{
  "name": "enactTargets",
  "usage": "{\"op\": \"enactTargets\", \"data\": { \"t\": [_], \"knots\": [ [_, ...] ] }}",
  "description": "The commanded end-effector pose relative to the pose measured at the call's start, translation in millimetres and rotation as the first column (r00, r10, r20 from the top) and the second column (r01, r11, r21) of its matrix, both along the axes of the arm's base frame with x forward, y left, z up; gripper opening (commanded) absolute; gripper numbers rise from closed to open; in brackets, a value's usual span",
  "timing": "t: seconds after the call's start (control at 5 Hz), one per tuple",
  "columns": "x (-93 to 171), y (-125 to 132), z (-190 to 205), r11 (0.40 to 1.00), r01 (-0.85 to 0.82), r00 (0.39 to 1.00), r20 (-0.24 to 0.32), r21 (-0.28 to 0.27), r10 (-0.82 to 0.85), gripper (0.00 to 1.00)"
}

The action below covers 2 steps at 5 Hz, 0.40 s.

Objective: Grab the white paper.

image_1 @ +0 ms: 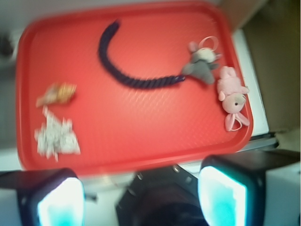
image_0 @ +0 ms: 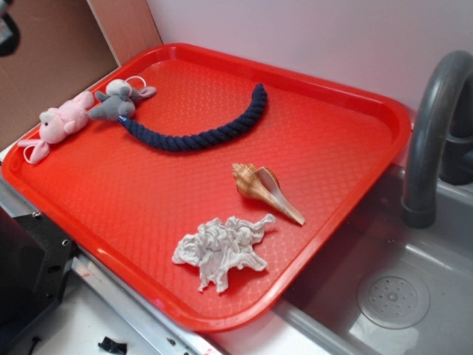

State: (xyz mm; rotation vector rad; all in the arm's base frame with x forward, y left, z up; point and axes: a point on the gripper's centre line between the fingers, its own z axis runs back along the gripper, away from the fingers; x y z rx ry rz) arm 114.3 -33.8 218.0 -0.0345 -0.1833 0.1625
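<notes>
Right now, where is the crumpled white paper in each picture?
Exterior view: the white paper lies near the front edge of the red tray, just below the seashell.
Wrist view: the white paper sits at the tray's lower left corner, again just below the seashell.
Shared landmark: the seashell.

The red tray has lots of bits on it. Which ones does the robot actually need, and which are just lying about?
Needed:
- white paper, near the tray's front edge
- gripper, open, nothing held

Lying about:
- seashell, next to the paper
- navy rope
- grey plush
- pink plush
- red tray, only carries them
</notes>
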Motion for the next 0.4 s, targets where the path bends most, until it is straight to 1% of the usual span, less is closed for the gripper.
{"op": "enactTargets", "data": {
  "t": [0.0,0.2],
  "knots": [
    [23,-54,-36,0.996,-0.066,0.997,0.025,-0.060,0.067,1.00],
    [31,-76,-61,0.992,-0.106,0.994,0.010,-0.068,0.107,1.00]
  ]
}}
